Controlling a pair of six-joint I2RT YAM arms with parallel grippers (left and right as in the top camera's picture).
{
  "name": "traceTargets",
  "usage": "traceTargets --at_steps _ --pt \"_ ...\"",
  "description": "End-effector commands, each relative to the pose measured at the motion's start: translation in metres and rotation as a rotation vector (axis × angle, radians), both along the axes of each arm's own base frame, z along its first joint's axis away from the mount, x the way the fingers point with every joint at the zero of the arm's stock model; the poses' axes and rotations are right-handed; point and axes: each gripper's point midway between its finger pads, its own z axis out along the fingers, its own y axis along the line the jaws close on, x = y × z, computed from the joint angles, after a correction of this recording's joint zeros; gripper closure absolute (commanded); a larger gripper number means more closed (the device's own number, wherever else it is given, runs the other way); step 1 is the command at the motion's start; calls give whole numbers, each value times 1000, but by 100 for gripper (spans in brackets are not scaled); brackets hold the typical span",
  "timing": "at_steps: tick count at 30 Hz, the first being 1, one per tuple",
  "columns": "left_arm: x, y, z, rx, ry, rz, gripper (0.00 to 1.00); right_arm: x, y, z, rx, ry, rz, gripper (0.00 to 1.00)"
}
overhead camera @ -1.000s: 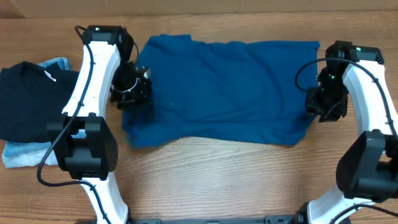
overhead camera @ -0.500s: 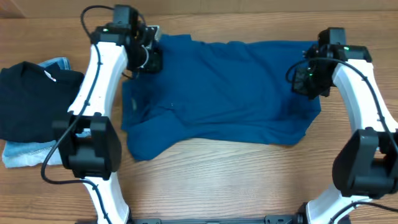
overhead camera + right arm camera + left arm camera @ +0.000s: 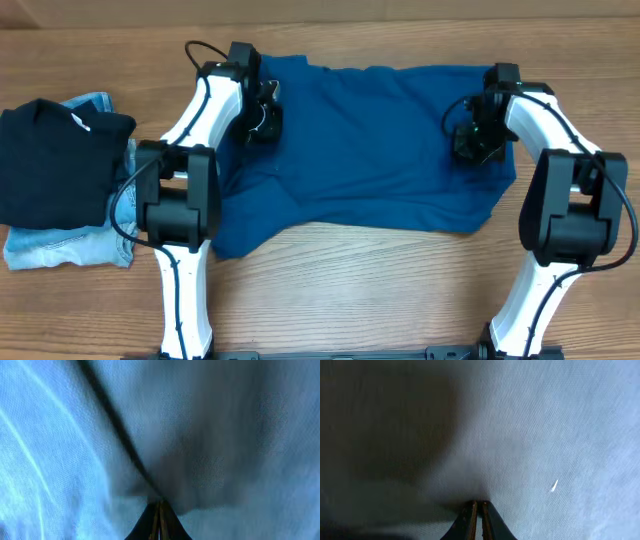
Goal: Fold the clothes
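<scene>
arms [image 3: 205, 105] white, black joints | black cables [image 3: 200, 48] | fingertips [image 3: 465, 527] apparently dark

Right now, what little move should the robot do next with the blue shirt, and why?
Probably lift both grippers a little and slide the shirt away toward the far side, still flat. The left gripper and right gripper look shut on the teal shirt toward its far side, and it lies spread flat.
</scene>
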Motion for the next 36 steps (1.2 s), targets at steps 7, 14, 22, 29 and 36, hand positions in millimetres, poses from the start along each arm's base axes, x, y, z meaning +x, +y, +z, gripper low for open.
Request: traceTargets --at_steps 7,14,22,29,36 --pt "66 15 -63 -3 -163 234 87 60 2 -77 27 -170 -34 93" --pt "111 30 -45 -6 -347 282 82 93 0 -67 38 -300 -99 75" --pt "125 48 35 -113 -325 207 88 97 -16 11 -4 -262 -135 18" --pt "66 45 160 -80 -209 132 88 34 -29 172 -119 -292 -138 13" --pt "9 36 135 30 34 95 94 -44 -22 124 -109 33 -122 13"
